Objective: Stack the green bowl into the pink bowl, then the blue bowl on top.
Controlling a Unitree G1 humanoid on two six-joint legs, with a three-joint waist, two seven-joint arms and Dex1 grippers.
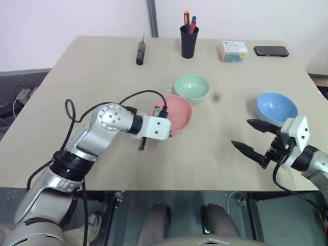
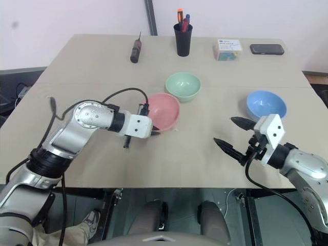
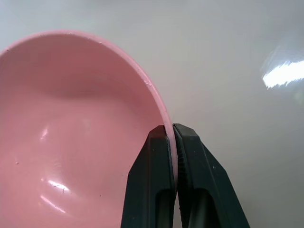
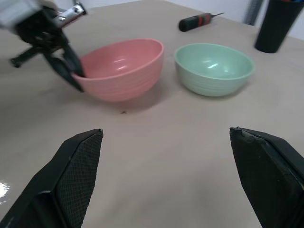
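Observation:
The pink bowl sits mid-table, slightly tilted in the right wrist view. My left gripper is shut on its near-left rim, one finger inside and one outside; the right wrist view shows that same gripper on the pink bowl. The green bowl stands just behind and to the right of the pink one, close beside it. At the right of the table is the blue bowl. In front of the blue bowl my right gripper hangs open, pointing left towards the other two bowls, with nothing held.
Along the table's far edge stand a black pen cup, a screwdriver, a small box and a black phone. The table's front edge runs just below both arms.

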